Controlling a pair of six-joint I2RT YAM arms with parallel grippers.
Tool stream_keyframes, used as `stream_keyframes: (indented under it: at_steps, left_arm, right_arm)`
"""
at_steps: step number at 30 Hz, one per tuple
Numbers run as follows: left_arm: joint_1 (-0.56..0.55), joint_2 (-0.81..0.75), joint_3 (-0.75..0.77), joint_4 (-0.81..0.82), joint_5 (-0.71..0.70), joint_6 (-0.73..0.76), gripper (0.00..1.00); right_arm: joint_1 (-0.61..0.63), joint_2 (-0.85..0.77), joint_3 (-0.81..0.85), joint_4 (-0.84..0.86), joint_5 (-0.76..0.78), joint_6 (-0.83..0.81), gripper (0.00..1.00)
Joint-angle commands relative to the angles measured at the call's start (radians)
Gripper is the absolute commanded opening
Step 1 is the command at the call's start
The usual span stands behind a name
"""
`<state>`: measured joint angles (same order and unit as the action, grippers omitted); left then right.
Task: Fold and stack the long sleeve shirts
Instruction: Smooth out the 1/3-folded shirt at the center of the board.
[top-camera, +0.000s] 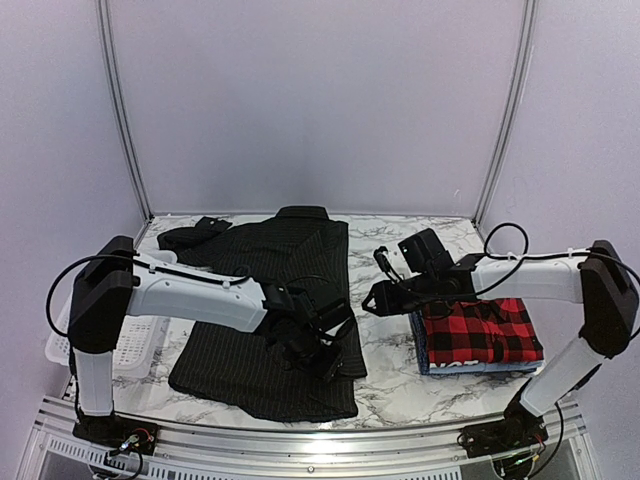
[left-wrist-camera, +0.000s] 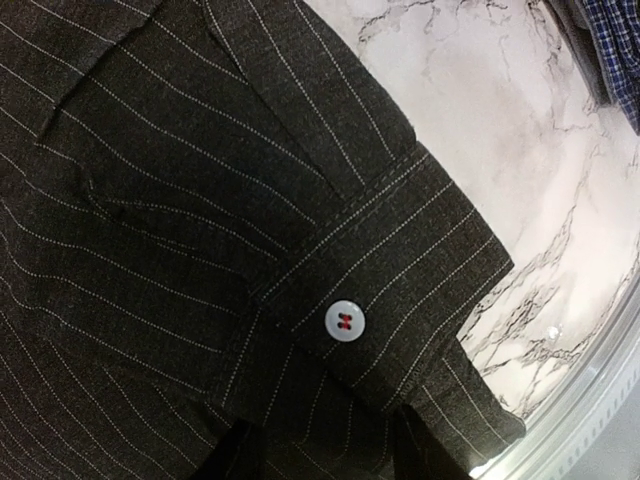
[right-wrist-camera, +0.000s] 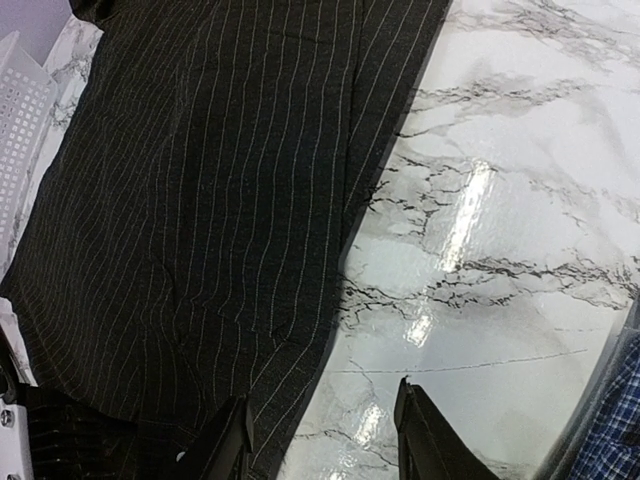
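Cuff (left-wrist-camera: 400, 290) of black pinstripe shirt (top-camera: 255, 300) lies directly ahead of left end effector (left-wrist-camera: 325, 455), white button (left-wrist-camera: 343, 321) just beyond the fingertips. Fingers (left-wrist-camera: 235, 455) parted, astride the cuff's near corner, nothing pinched that I can see. Shirt spread flat on table (top-camera: 400, 390), collar at far end, hem near; long axis runs away from the arm bases. Sleeve appears laid over the body, running ahead and to the left from the cuff. Right end effector (right-wrist-camera: 320, 435) hangs released over bare marble, shirt's side edge just by its left finger and running on ahead. Red plaid shirt (top-camera: 480, 328) sits folded on blue shirt (right-wrist-camera: 612, 425), behind and to the right of right end effector, apart from it. Left arm is the nearer to the cuff. Judgement: coming move is a close on the cuff, and it turns on the band lying crosswise between the fingers. Basket (top-camera: 130, 345) off past the shirt's other side, untouched
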<state>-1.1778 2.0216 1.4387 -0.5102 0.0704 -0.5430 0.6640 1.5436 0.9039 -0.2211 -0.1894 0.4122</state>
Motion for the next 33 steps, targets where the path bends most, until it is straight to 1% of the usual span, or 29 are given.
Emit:
stream_keyframes:
  at_steps: [1,3,7,10,14,15,24,28,33]
  left_arm:
    - [-0.006,0.013,0.036,-0.016,-0.045,-0.052,0.43]
    - [-0.006,0.017,0.041,-0.018,-0.046,-0.053,0.37]
    - [-0.006,0.013,0.039,-0.019,-0.039,-0.057,0.2]
    - [-0.007,-0.007,0.029,-0.023,-0.036,-0.053,0.09]
    - [-0.007,-0.048,0.007,-0.039,-0.007,-0.041,0.01]
    - [-0.007,-0.061,-0.003,-0.044,0.0,-0.039,0.0]
    - [-0.008,-0.177,-0.103,-0.099,0.052,-0.042,0.0]
    - [-0.014,-0.19,-0.135,-0.1,0.06,-0.051,0.0]
    - [-0.021,-0.176,-0.138,-0.097,0.068,-0.059,0.0]
  right_arm:
    - [0.007,-0.037,-0.012,0.022,0.013,-0.018,0.45]
    - [0.008,-0.037,-0.015,0.023,0.013,-0.018,0.44]
    - [0.008,-0.041,-0.02,0.028,0.016,-0.019,0.44]
    - [0.007,-0.043,-0.016,0.028,0.016,-0.022,0.43]
    - [0.007,-0.043,-0.007,0.022,0.017,-0.03,0.44]
    - [0.008,-0.042,-0.003,0.018,0.019,-0.032,0.44]
    - [0.007,-0.04,0.021,-0.001,0.027,-0.041,0.44]
    - [0.007,-0.036,0.025,0.002,0.028,-0.039,0.44]
    - [0.008,-0.03,0.029,0.005,0.028,-0.039,0.44]
